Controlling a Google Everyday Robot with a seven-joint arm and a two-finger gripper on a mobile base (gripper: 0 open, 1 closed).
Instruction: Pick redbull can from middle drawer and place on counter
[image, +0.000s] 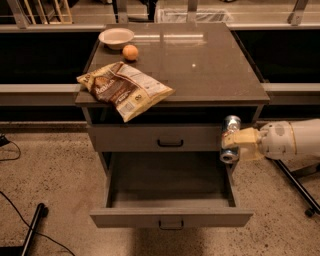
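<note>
The redbull can (230, 138) is held upright in my gripper (239, 142), in the air at the cabinet's right front corner, above the right side of the open middle drawer (170, 217) and just below the counter's (200, 60) edge. My gripper is shut on the can, its pale fingers wrapped round the can's middle, with the white arm reaching in from the right. The drawer is pulled far out and its inside shows nothing in it.
A brown chip bag (122, 88) lies on the counter's front left, overhanging the edge. A white bowl (116, 37) and an orange fruit (130, 52) sit at the back left. The shut top drawer front (155, 137) is beside the can. Black cables lie on the floor at left.
</note>
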